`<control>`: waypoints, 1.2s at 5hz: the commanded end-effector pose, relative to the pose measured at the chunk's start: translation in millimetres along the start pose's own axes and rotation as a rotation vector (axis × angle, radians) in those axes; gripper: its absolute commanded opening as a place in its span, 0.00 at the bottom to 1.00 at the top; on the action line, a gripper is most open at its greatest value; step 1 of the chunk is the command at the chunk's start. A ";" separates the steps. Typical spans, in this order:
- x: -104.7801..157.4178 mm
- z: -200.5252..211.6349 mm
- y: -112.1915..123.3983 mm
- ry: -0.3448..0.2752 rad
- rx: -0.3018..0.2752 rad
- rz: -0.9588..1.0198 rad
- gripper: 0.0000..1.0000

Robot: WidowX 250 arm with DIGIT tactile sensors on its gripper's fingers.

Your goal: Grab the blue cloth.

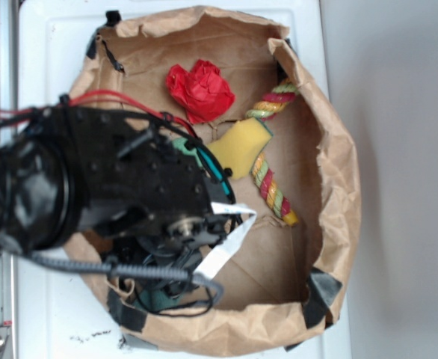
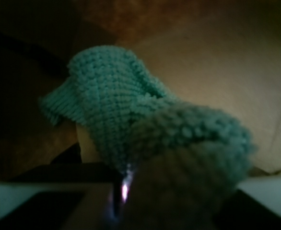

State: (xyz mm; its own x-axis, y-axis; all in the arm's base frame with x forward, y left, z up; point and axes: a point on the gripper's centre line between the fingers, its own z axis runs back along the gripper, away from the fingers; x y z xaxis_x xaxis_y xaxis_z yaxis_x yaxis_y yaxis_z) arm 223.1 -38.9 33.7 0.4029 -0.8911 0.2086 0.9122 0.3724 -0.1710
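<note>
- Blue cloth [image 2: 116, 100]: teal blue-green waffle-knit fabric, bunched into folds with a pointed corner at the left. In the wrist view it fills the middle of the frame, rising between the two pale fingertips [image 2: 16, 196] at the lower corners. The nearest fold is blurred.
- Pincer [image 2: 135, 191]: closed on the blue cloth, which is gathered between its fingers. In the exterior view the black arm hides the grip.
- Brown paper bag [image 1: 338, 187]: crumpled kraft paper with rolled-down walls, forming a shallow basin. Black tape patches sit on its rim. It rests on a white desk [image 1: 47, 45].
- Blue cloth in the exterior view: teal slivers show beside and under the arm, at the left half of the bag floor.
- Yellow sponge [image 1: 241, 143]: smooth, blocky, near the bag's centre.
- Rope toy [image 1: 271, 187]: twisted red, yellow and green strands, just beside the sponge.
- Red cloth [image 1: 200, 90]: bright, crumpled, toward the far wall.
</note>
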 end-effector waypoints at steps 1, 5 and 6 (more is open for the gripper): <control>-6.8 29.1 13.5 -0.049 0.068 0.495 0.00; 38.3 98.6 10.6 -0.058 0.336 0.397 0.00; 53.3 115.5 12.2 -0.053 0.374 0.379 0.00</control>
State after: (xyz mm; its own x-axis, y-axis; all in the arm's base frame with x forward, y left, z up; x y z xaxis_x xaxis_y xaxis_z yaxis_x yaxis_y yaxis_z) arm 278.4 -33.3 132.4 0.7243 -0.6609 0.1966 0.6633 0.7457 0.0630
